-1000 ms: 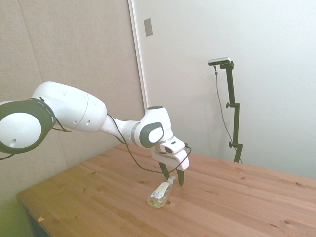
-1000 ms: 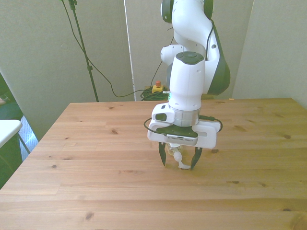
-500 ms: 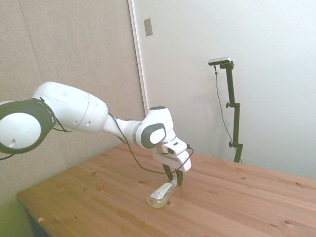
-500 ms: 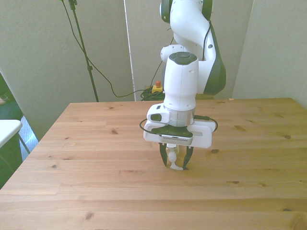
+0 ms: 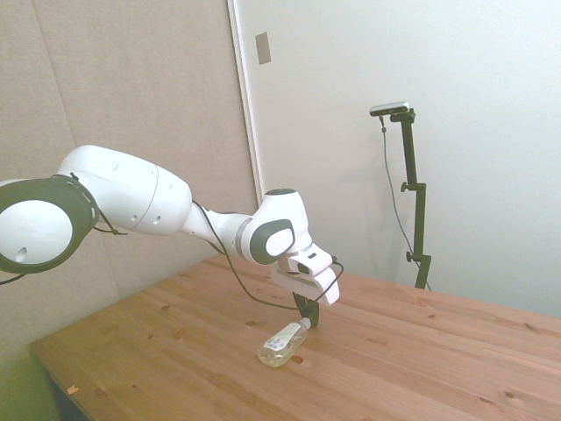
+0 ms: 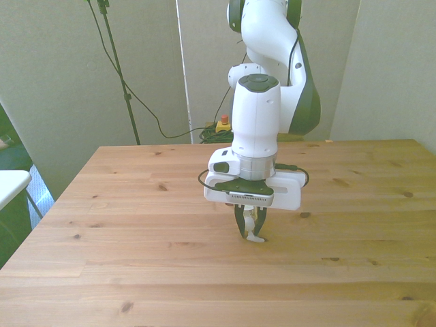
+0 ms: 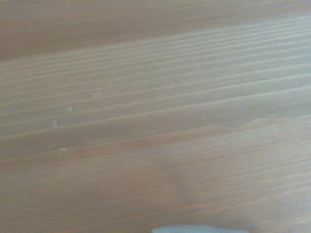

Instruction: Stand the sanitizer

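- Small slim clear plastic sanitizer bottle (image 5: 282, 343) with yellowish liquid and a white pump nozzle: lying on its side, not upright. Side view shows the nozzle end and the base end both down by the wood.
- Label: a small pale patch on the bottle's body, facing up in the side view; print too small to read.
- White two-finger gripper (image 5: 307, 319) on the white Franka arm (image 5: 131, 197): comes down over the nozzle end of the bottle. Dark fingers (image 6: 240, 225) drawn close together, pinching the white pump nozzle between them.
- Front view: only the white nozzle tip (image 6: 255, 238) shows below the fingertips; the bottle's body is hidden behind the gripper.
- Position: bottle sits near the middle of the light wooden plank counter (image 6: 136, 225). In the side view the body runs from the gripper toward 7 o'clock.
- Whether the base still touches the counter: yes, as the side view shows.
- Wrist view: blurred wood grain of the counter fills it; a pale sliver (image 7: 199, 229) at the frame's edge, too blurred to identify.
- Front view, background: a yellow box with a red button (image 6: 223, 125) on the floor beyond the counter, at 12 o'clock from the gripper, cables beside it.
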### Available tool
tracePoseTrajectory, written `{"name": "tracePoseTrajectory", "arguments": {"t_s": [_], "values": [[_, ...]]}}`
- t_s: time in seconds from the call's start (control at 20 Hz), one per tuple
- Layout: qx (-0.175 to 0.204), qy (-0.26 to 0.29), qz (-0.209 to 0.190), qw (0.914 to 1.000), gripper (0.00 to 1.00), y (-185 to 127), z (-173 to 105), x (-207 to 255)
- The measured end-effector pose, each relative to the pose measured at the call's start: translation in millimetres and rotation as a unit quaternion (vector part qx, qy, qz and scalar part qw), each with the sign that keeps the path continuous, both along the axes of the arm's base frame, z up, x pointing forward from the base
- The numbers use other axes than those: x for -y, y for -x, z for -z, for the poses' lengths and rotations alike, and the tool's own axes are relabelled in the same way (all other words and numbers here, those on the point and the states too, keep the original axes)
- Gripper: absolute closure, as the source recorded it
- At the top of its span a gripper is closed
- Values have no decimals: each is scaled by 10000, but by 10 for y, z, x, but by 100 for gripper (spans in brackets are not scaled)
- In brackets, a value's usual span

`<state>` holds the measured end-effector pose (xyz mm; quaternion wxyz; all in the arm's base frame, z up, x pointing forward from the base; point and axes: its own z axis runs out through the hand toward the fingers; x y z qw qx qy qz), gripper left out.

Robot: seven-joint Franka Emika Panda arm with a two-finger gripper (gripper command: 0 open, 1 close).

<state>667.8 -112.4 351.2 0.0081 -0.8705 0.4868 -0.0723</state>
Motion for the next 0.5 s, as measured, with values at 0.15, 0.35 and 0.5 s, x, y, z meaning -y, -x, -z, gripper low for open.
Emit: {"name": "tracePoseTrajectory", "arguments": {"t_s": [0.15, 0.35, 0.5], "values": [[-25, -8, 287, 9996, 100, 3, -19, -29], [121, 286, 753, 9967, 100, -23, -124, -183], [677, 677, 1029, 9901, 100, -18, -448, -392]]}}
